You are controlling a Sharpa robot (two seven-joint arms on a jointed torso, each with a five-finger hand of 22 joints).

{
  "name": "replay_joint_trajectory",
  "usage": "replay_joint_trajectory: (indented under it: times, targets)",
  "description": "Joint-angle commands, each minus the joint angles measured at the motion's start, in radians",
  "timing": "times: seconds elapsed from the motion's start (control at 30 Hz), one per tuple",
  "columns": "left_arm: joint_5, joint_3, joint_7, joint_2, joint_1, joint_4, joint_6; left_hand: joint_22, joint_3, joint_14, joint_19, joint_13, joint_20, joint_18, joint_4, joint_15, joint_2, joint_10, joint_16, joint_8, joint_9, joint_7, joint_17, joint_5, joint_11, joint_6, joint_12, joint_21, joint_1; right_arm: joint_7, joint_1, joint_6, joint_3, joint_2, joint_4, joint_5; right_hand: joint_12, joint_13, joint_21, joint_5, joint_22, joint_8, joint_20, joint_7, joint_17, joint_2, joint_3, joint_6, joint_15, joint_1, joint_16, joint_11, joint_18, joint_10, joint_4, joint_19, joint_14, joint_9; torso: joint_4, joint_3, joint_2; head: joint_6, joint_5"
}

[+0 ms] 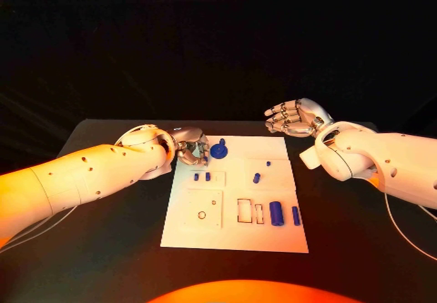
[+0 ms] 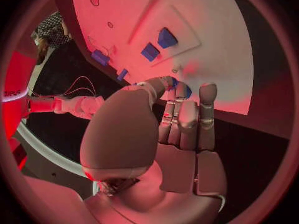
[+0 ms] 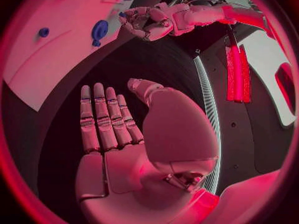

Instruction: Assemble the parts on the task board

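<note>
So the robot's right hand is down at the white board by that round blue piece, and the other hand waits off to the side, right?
No, it is the left hand at the white board by the round blue piece; the right hand waits aside, open. The head view shows this.

You are looking at two white arms, the left arm [image 1: 86, 170] and the right arm [image 1: 383, 161], their smooth rounded shells showing small dark screw holes dotted along the casing. Each is ending in a silver hand, the left hand [image 1: 189, 146] and the right hand [image 1: 293, 118], built of jointed metal segments with a broad domed cover at the palm's base. A thin pale cable [image 1: 405, 230] is trailing beneath the right forearm.
</note>
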Motion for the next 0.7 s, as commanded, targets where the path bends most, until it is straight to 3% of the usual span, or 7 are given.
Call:
replay_joint_trajectory:
  times: [0.03,0.7]
  targets:
    - [-0.008,0.0,-0.009,0.006,-0.002,-0.006,0.034,0.0,-0.002,0.007,0.005,-0.001,0.002,-0.012,-0.002,-0.002,-0.002,0.008,0.002,-0.007,-0.001,0.0,0.001,-0.001,0.002,0.008,-0.006,0.005,-0.011,0.006,-0.001,0.016,0.0,-0.001,0.002,-0.003,-0.004,-0.001,-0.005,0.006,-0.001,-0.006,0.001,0.06,-0.002,0.006,-0.002,0.005,0.004,0.001,-0.007,0.006,0.02,0.005,-0.004,-0.005,0.004,-0.001,-0.0004,0.0006,0.001,-0.002,0.0]
    - [-0.01,-0.001,-0.02,0.017,-0.012,-0.017,0.078,-0.001,0.001,0.006,0.004,-0.002,0.003,-0.012,-0.005,-0.001,-0.004,0.009,0.001,-0.014,-0.002,0.001,-0.003,0.003,0.003,0.006,-0.016,0.004,-0.01,0.007,-0.001,0.013,0.0,-0.006,0.006,-0.003,-0.005,-0.001,-0.004,0.005,-0.005,-0.007,0.001,0.061,-0.004,0.005,-0.003,0.006,0.004,-0.002,-0.008,0.006,0.02,0.005,-0.004,-0.006,0.005,-0.002,0.0002,0.001,-0.001,-0.011,-0.001]
